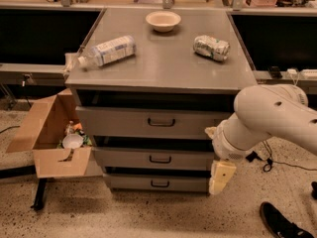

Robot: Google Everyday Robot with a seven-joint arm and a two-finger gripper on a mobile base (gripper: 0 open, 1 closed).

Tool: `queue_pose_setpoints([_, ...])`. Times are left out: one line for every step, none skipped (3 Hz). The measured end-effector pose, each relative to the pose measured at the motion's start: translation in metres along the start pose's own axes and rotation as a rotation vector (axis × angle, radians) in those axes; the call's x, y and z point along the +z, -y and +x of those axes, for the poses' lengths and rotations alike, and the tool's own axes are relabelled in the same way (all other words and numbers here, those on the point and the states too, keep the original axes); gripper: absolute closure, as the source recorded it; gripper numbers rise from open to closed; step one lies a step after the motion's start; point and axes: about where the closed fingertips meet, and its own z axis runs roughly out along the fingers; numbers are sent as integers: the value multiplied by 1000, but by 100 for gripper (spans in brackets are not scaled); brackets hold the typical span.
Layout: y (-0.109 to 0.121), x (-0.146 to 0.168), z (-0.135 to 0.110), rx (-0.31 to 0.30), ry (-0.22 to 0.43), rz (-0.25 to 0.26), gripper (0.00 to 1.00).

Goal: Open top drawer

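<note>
Top drawer (119,123): uppermost of three grey fronts, directly under the cabinet top (163,58); dark loop handle (161,122) at centre.
Gripper (218,182): cream, pointing down by the cabinet's lower right corner, right of the handle; fingers apart.
On top: bowl (163,20), lying bottle (108,51), crushed can (211,47).

- On the cabinet top (163,68), a pale bowl (163,20) sits at 12 o'clock, near the back edge.
- A plastic bottle (106,51) lies on its side at 10 o'clock, cap toward the left edge.
- A crushed can (211,47) lies at 2 o'clock.
- An open cardboard box (59,163) stands at the cabinet's 9 o'clock, with a white cup (73,141) inside.
- A dark shoe (282,222) lies on the speckled floor (124,212), at 4 o'clock of the gripper (221,176), which is low by the cabinet's right front.
</note>
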Motion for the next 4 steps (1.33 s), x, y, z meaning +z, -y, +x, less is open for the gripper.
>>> queue_pose_setpoints([3, 0, 1, -8, -2, 11, 0])
queue_pose_setpoints([25, 4, 5, -59, -12, 86, 0])
queue_pose_setpoints([61, 8, 10, -106, -50, 168, 0])
queue_pose_setpoints([92, 19, 14, -127, -96, 199, 0])
